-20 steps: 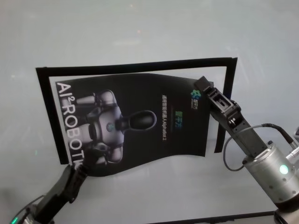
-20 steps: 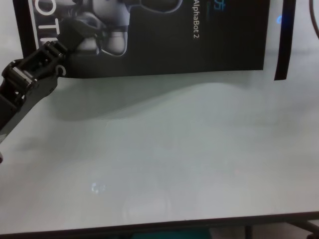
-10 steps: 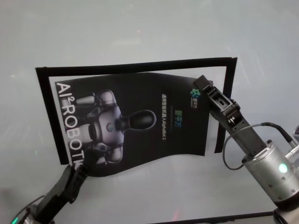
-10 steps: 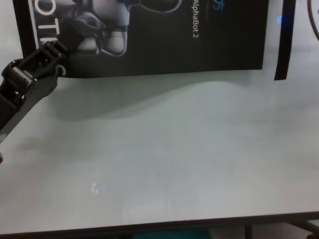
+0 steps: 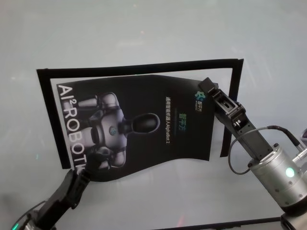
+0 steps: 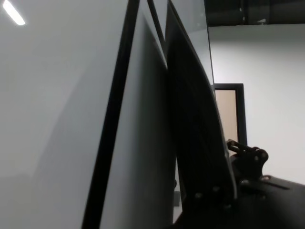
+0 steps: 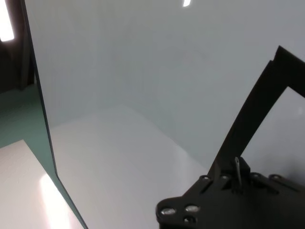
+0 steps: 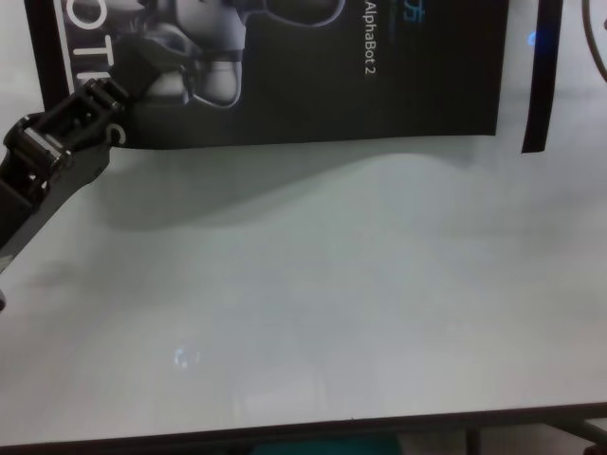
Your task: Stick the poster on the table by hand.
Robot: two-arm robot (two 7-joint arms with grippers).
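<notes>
The poster [image 5: 139, 127] lies on the white worktop [image 5: 144, 28], inside a frame of narrow black strips [image 5: 139, 66] that runs along its far side and down both ends. The sheet is not flat: its near edge bows up off the surface and throws a soft shadow on the worktop in the chest view, and the left wrist view shows the sheet curving away from the white surface.

The left tool [image 5: 79, 178] sits at the poster's near left corner, by the big white letters. Its arm reaches up from the lower left at a shallow slant, and its tip overlaps the sheet's edge. Whether its fingers are apart or closed on the sheet cannot be told.

The right tool [image 5: 207, 87] is at the far right corner, next to the small logo, just inside the right-hand strip. Its arm stretches diagonally from the lower right, wrist segments in a straight line, a cable looping beside the silver joint. Its grip cannot be told either.
</notes>
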